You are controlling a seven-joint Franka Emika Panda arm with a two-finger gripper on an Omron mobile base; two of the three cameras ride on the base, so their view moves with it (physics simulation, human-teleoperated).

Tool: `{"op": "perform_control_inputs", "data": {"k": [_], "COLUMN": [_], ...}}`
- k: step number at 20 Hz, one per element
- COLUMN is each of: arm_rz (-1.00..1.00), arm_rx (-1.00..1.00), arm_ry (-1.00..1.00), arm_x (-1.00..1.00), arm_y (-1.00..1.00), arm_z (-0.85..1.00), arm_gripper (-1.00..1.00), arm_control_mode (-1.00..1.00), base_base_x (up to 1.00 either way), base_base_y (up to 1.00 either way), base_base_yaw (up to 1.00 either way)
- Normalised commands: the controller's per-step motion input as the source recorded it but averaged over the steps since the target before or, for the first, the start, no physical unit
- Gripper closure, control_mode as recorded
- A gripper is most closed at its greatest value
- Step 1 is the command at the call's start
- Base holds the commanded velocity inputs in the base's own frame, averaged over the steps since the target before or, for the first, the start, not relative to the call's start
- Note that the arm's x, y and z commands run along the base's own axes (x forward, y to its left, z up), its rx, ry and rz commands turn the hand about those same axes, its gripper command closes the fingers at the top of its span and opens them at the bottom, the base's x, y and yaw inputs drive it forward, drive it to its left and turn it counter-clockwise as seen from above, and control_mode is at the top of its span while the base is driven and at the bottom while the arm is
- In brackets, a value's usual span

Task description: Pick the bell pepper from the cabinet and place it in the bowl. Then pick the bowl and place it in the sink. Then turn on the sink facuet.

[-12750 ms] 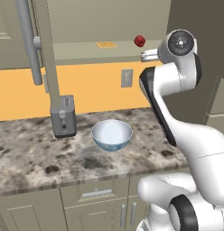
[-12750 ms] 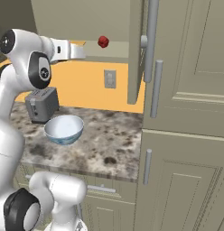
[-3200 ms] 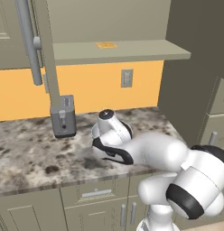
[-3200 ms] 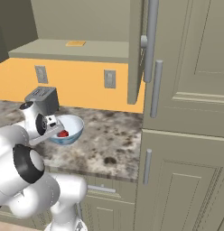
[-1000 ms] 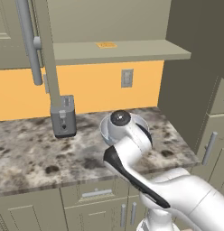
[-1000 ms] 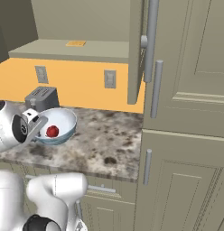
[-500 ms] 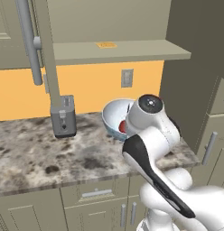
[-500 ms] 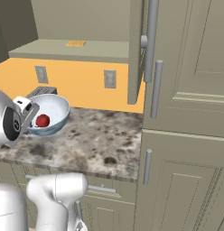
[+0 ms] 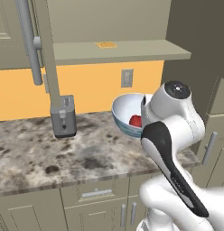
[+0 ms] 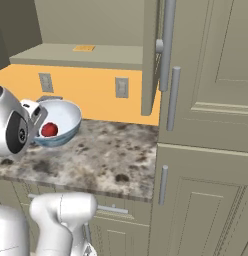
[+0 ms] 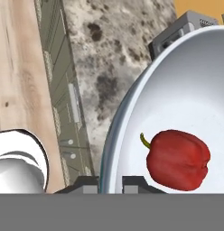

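Held aloft above the speckled tabletop (image 9: 50,158): deep bowl (image 11: 177,94), white inside, pale blue outside.
Inside, glossy red bell pepper (image 11: 178,159) with curved green stem. Jaws clamped on the bowl's rim. No legible writing anywhere.

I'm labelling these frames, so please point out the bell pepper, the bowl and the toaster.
bell pepper (image 11: 178,159): hand view, middle of its red body.
bowl (image 10: 66,116): right base view, bare white inner wall.
toaster (image 9: 63,118): left base view, its grey front face.
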Motion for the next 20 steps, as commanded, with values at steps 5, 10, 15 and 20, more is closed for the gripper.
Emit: {"op": "perform_control_inputs", "data": {"k": [5,10,15,20], "arm_rz": [0.0,0.0,0.0,0.0], "arm_rx": [0.0,0.0,0.0,0.0], "arm_ry": [0.02,0.0,0.0,0.0], "arm_x": [-0.03,-0.04,0.0,0.0], "arm_y": [0.0,0.0,0.0,0.0], "arm_z": [-0.06,0.0,0.0,0.0], "arm_gripper": [1.0,1.0,1.0,1.0], "arm_control_mode": [-1.0,1.0,1.0,1.0], "base_base_x": [0.0,-0.43,-0.81,-0.42], "base_base_y": [0.0,0.07,0.4,0.96], "base_base_yaw": [0.0,0.0,0.0,0.01]}}
